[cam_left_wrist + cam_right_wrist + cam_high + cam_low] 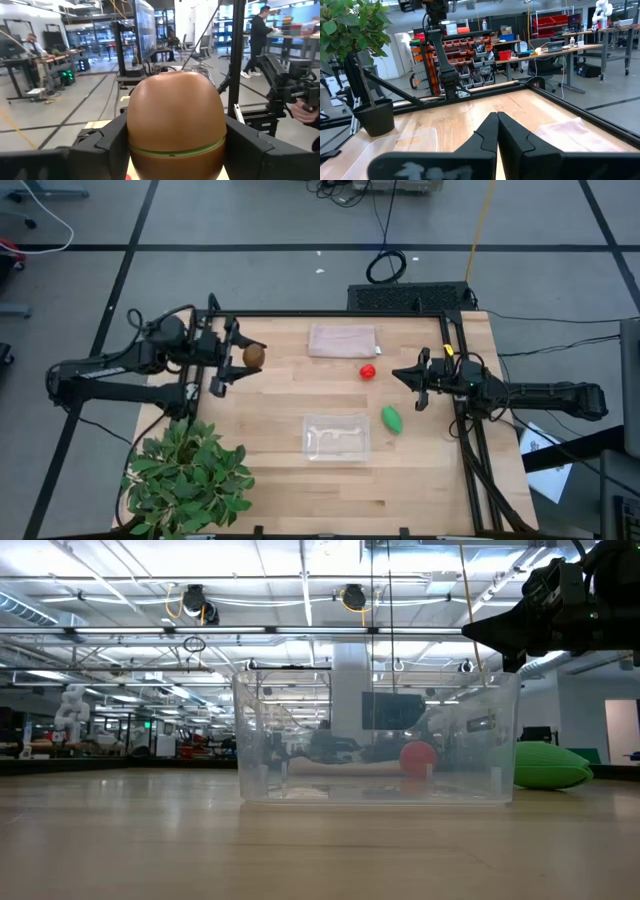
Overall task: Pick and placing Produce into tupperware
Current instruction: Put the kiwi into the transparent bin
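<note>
The brown kiwi (pixel 254 356) sits between the fingers of my left gripper (pixel 240 363) near the table's left far corner. It fills the left wrist view (pixel 175 120) and does not show in the low view. The red tomato (pixel 368 371) lies on the table, seen through the tupperware in the low view (pixel 418 756). The green oval (pixel 391 419) rests on the table right of the clear tupperware (pixel 336 436). My right gripper (pixel 412 376) is shut and hangs above the table right of the tomato, touching nothing; its fingertips meet (pixel 497 125). My left gripper pinches the kiwi between its two fingers (pixel 107 145), one on each side of its wide middle (pixel 137 135). The fingers lie level and point toward the table's right. The kiwi sits between the fingertips, held up clear of the table.
A pinkish-beige flat rectangle (pixel 342 340) lies near the far edge. A leafy potted plant (pixel 185 475) stands at the near left corner. A black frame (pixel 455 410) runs along the right and far edges. Bare wood lies between the kiwi and the tupperware.
</note>
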You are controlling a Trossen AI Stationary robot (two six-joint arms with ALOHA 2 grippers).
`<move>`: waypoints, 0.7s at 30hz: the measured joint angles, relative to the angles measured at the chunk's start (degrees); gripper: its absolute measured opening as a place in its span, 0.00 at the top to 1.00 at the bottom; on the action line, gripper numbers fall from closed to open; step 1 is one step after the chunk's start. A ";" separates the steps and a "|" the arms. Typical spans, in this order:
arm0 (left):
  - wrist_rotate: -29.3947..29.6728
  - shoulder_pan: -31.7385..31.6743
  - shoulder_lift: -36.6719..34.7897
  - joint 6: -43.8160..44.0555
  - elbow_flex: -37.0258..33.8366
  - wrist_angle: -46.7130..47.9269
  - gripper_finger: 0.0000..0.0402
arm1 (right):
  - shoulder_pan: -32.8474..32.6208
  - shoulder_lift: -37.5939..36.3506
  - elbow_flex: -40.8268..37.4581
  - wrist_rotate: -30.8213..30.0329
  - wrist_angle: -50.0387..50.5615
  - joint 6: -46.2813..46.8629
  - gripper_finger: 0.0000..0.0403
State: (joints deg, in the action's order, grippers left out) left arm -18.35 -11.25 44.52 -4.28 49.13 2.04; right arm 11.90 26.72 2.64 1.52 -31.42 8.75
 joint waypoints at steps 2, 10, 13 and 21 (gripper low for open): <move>-0.84 0.00 1.82 0.09 1.04 -0.05 0.42 | 0.00 -0.02 0.01 0.00 -0.02 0.00 1.00; -4.52 0.02 8.02 0.06 4.70 -0.14 0.38 | 0.00 0.00 0.00 0.00 -0.02 0.00 1.00; -4.59 0.02 9.61 -0.21 6.04 -0.26 0.40 | 0.00 0.00 0.00 0.00 -0.01 0.00 1.00; -5.82 0.02 12.90 -0.52 9.75 -0.24 0.39 | 0.00 -0.01 0.01 0.00 -0.02 0.00 1.00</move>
State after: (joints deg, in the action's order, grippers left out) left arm -24.17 -11.22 57.42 -4.80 58.88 1.81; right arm 11.90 26.71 2.65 1.52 -31.44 8.75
